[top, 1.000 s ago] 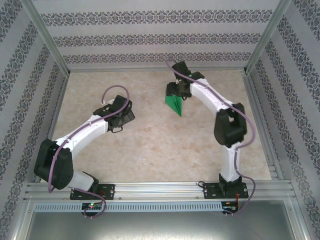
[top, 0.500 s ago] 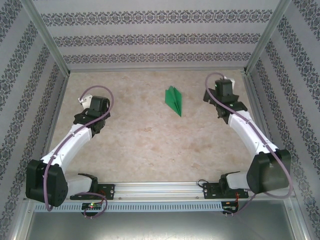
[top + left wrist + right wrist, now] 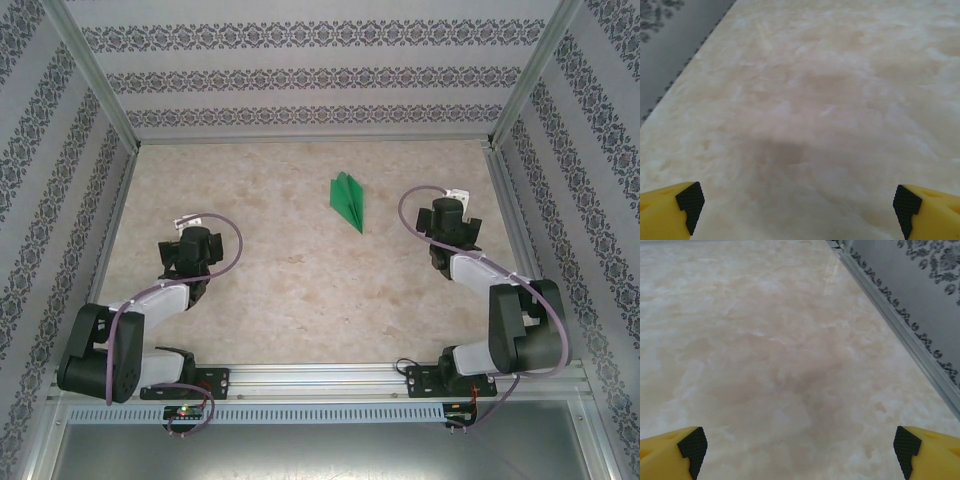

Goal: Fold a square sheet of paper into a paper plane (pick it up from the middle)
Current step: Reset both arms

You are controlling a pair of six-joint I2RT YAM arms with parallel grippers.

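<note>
The green paper plane (image 3: 348, 202) lies flat on the marble tabletop at the far middle, its pointed tip aimed toward the near right. Nothing touches it. My left gripper (image 3: 186, 252) hovers over the left half of the table, well away from the plane. Its yellow fingers (image 3: 670, 210) stand wide apart with bare table between them. My right gripper (image 3: 448, 222) sits over the right half, about an arm's width right of the plane. Its fingers (image 3: 930, 450) are spread wide too, holding nothing.
A metal frame rail (image 3: 900, 330) runs along the table's right edge close to my right gripper. Patterned walls (image 3: 320, 80) enclose the table on three sides. The left table edge (image 3: 685, 65) borders a grey patterned wall.
The right gripper opened wider and drew back to the right and nearer. The left arm also folded back toward its base. The plane stayed where it was put.
</note>
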